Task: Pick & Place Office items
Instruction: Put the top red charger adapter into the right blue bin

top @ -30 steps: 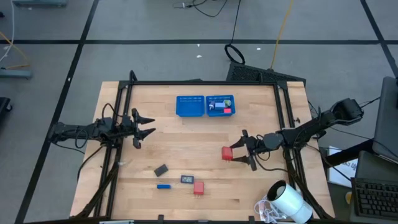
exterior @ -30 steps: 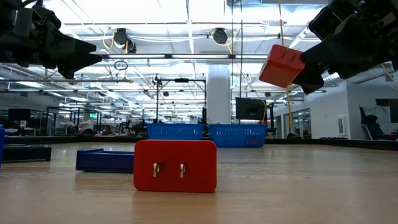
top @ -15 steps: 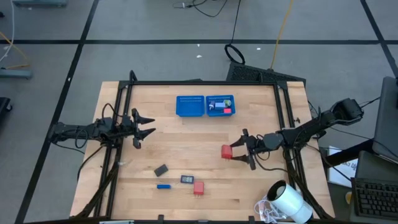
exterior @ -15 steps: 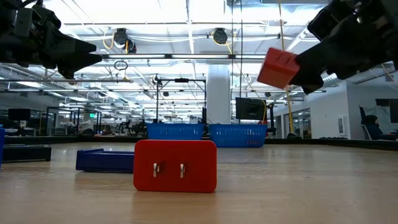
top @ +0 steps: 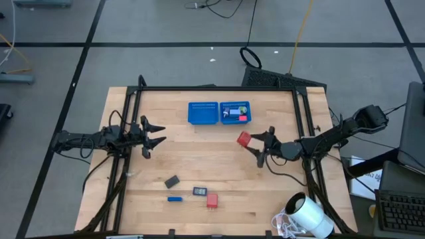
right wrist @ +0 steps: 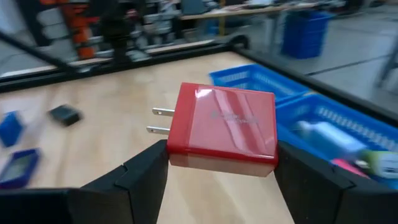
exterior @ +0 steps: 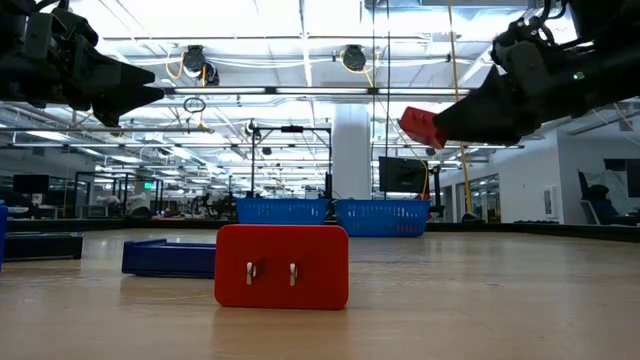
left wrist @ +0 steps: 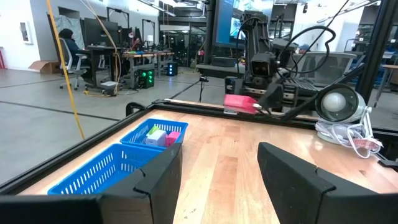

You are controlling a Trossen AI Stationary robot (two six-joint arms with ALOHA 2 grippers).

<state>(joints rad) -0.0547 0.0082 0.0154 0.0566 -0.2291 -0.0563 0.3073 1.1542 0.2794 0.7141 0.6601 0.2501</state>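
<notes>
Right hand (top: 257,143) clamped on red plug (top: 244,138), prongs free and clear of fingers, carried high above table (top: 199,166), near tray (top: 219,113), probably to drop inside. Left hand (top: 151,133) open, waiting at left edge. Other items (top: 192,191) lay near front edge.

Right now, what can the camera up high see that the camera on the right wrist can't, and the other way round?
Only the high view shows the whole table, the left gripper waiting open near the table's left edge, the big white cylinder, and the second red plug lying near the front edge. Only the right wrist view shows the two metal prongs sticking out of the held red plug. Both show that red plug in the right gripper, the blue mesh tray and the dark grey piece.
</notes>
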